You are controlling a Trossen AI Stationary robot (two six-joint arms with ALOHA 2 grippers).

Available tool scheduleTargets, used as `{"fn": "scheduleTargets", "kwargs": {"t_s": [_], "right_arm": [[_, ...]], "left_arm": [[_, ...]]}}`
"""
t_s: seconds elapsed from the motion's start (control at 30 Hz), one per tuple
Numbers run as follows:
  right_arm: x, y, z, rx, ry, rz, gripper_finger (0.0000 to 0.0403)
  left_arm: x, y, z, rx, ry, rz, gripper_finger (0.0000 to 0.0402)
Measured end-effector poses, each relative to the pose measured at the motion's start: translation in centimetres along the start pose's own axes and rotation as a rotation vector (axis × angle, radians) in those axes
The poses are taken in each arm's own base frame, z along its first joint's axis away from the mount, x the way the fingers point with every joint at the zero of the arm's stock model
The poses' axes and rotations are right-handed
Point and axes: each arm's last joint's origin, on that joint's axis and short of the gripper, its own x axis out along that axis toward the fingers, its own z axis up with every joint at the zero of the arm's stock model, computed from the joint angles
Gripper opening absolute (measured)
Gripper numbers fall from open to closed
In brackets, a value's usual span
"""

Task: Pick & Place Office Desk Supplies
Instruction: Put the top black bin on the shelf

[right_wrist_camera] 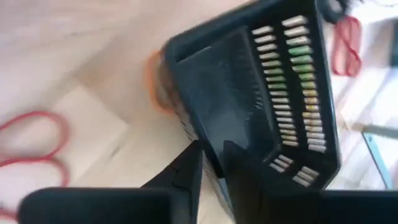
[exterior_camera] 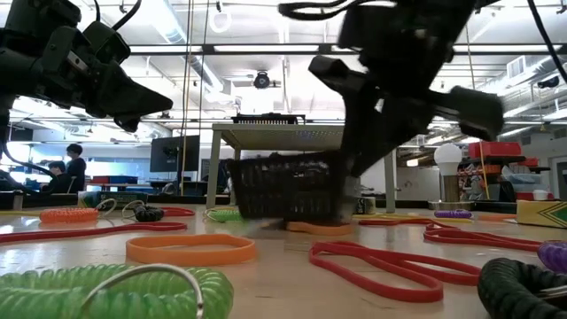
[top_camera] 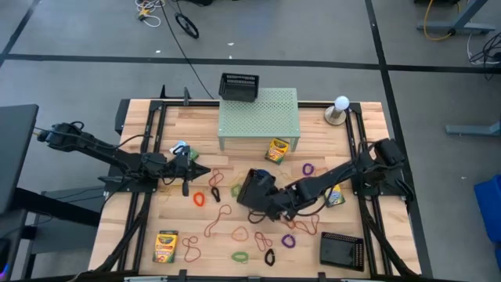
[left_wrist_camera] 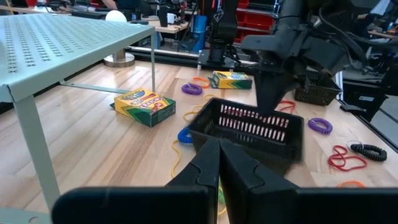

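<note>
1. Three crayon boxes (top_camera: pixel 278 149) and scattered rubber bands (top_camera: pixel 199 198) lie on the surface (top_camera: pixel 141 219) in our high view.
2. Our right wrist view alone shows the right tool (right_wrist_camera: pixel 214 163) clamped on the black mesh tray (right_wrist_camera: pixel 261 87) wall.
3. Left tool (left_wrist_camera: pixel 219 163) hangs pressed together.

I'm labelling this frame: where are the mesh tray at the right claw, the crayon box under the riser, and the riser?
mesh tray (left_wrist_camera: pixel 252 127): left wrist view, slotted side wall
crayon box (top_camera: pixel 278 149): high view, top face
riser (top_camera: pixel 258 110): high view, perforated top
</note>
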Motion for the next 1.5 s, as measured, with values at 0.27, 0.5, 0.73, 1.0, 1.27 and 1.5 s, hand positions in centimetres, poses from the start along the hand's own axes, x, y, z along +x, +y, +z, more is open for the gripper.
{"fn": "scheduleTargets", "kwargs": {"t_s": [0.27, 0.5, 0.73, 1.0, 1.27, 1.5], "right_arm": [[-3.4, -2.6, 1.4, 0.173, -0.093, -0.057, 0.0018], [-10.6, -6.5, 2.9, 0.31, -0.118, -0.151, 0.0009], [-15.6, -12.3, -0.2, 0.452, 0.097, -0.333, 0.0009], [-13.1, -18.4, -10.2, 0.592, 0.442, -0.311, 0.0011], [-11.4, -22.2, -15.9, 0.639, 0.447, -0.319, 0.0011], [-9.6, -23.3, -17.6, 0.657, 0.436, -0.274, 0.0011]], "left_arm": [[0.0, 0.0, 0.0, -0.004, -0.002, 0.0, 0.0011], [0.0, 0.0, 0.1, 0.011, -0.011, 0.001, 0.0011], [0.0, 0.0, 0.1, 0.012, -0.011, 0.001, 0.0011], [0.0, 0.0, 0.1, 0.015, -0.011, 0.001, 0.0011], [0.0, 0.0, 0.1, 0.013, -0.011, 0.001, 0.0011], [0.0, 0.0, 0.2, 0.003, -0.017, 0.001, 0.0011]]}}
